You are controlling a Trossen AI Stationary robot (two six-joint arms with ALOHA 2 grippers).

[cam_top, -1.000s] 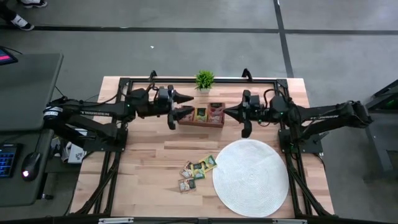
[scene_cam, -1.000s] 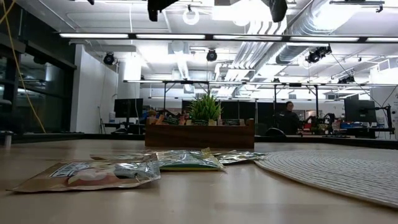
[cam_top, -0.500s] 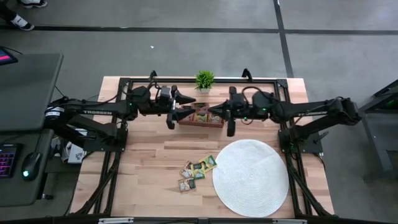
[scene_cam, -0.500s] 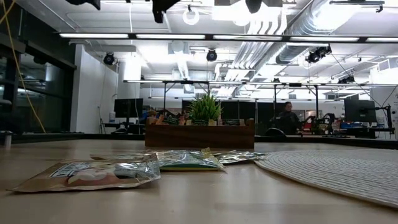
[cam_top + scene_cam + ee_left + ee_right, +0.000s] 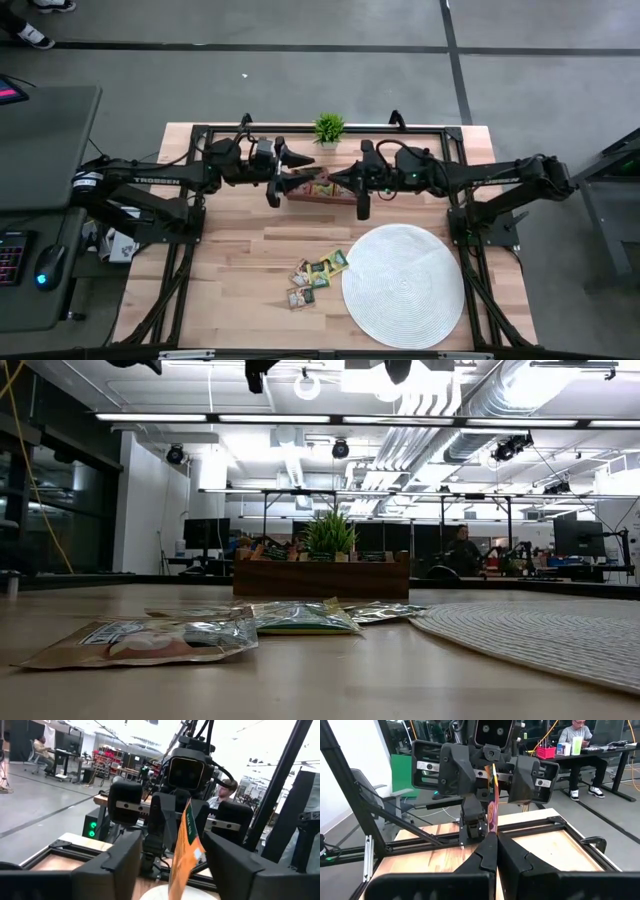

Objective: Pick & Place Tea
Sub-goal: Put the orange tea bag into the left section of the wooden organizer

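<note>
Both grippers meet in mid-air above the wooden tea box (image 5: pixel 322 190) at the table's far side. My right gripper (image 5: pixel 494 851) is shut on an orange tea packet (image 5: pixel 184 851) with a green label. My left gripper (image 5: pixel 177 857) is open, one finger on each side of that packet, with gaps showing and no touch. Several more tea packets (image 5: pixel 318 270) lie flat on the table, left of the round white mat (image 5: pixel 403 285). My right gripper pinches the packet's near end (image 5: pixel 494 831) between its two fingers. The fingers come level from the table's right side. The packet sticks out ahead of the fingertips, slightly tilted, edge-on to the right wrist view and clear of the table and the box.
A small green potted plant (image 5: pixel 328 127) stands behind the box at the far edge. The black frame rails (image 5: pixel 200 200) run along the table's sides. In the low view the loose packets (image 5: pixel 150 640) lie near the front, the box (image 5: pixel 320 578) beyond them.
My right gripper has gone toward the table's left edge with the packet, staying shut on it. It has carried the packet in between the fingers of my left gripper, which has kept its place.
</note>
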